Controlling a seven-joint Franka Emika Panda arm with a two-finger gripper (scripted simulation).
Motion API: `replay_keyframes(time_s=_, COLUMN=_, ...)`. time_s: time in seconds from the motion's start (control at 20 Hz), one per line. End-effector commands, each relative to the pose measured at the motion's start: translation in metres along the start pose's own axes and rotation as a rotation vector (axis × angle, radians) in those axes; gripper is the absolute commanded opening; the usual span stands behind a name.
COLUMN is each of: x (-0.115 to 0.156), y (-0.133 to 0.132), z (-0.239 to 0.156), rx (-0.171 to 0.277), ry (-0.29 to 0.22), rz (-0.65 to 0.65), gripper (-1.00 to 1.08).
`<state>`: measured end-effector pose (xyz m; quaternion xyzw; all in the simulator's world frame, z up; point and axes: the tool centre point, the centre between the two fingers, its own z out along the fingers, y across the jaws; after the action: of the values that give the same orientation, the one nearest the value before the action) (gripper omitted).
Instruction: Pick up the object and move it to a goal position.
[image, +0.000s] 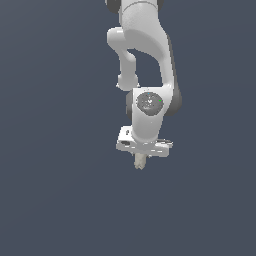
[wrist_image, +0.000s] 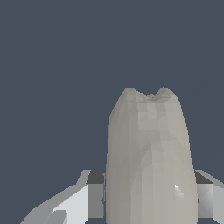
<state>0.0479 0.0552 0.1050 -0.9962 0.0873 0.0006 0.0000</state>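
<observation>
The object is a small off-white, rough lump that sticks out below my gripper in the exterior view. In the wrist view the object fills the middle, upright between my two fingers, which press on its two sides. My gripper is shut on the object. The white arm hangs down from the top of the exterior view, with the hand pointing down. The lower end of the object is cut off by the bottom edge of the wrist view.
A plain dark blue-grey surface fills the background in both views. No other objects or edges show.
</observation>
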Motion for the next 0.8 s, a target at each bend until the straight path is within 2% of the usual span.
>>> replay_keyframes(time_s=0.0, x=-0.008, y=0.013, z=-0.019, rx=0.000, ry=0.001, rz=0.001, gripper=-1.00)
replay_keyframes(time_s=0.75, x=-0.058, y=0.093, z=-0.135, rx=0.002, ry=0.001, rz=0.001, gripper=-1.00)
